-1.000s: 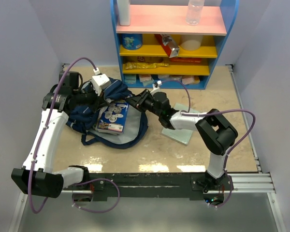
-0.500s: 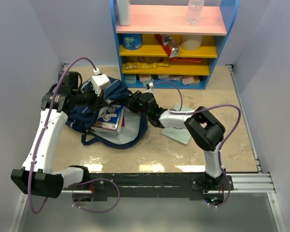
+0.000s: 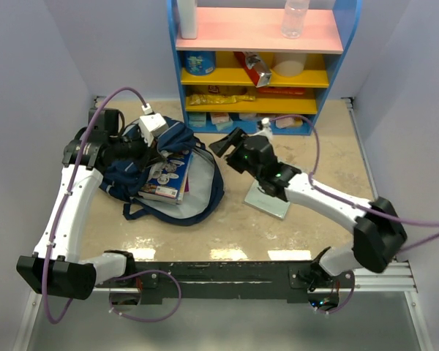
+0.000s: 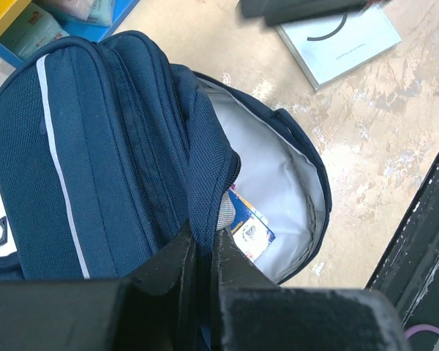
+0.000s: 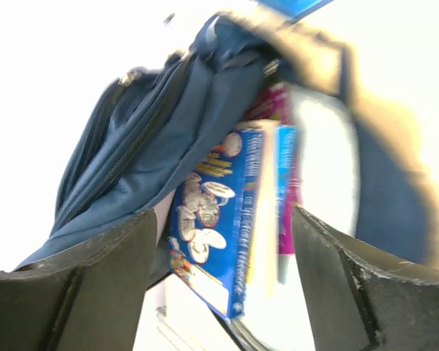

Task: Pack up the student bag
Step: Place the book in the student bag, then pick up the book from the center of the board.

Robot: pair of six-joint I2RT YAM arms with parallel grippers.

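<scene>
Over at the table's left-centre, your student bag (image 3: 177,136) lay open. Your left gripper (image 4: 203,245) was clenched on its flap edge and your right gripper (image 3: 223,145) was spread empty beside the rim. With the blue picture book (image 3: 168,175) inside, you'd have done well holding that flap high.

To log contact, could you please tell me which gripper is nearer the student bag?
Left: the left gripper pinches the student bag at its opening edge; the right gripper stands open right of it in the top view.

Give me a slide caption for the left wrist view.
Left end effector pinching the open backpack by its rim, book inside, pale booklet beyond.
</scene>
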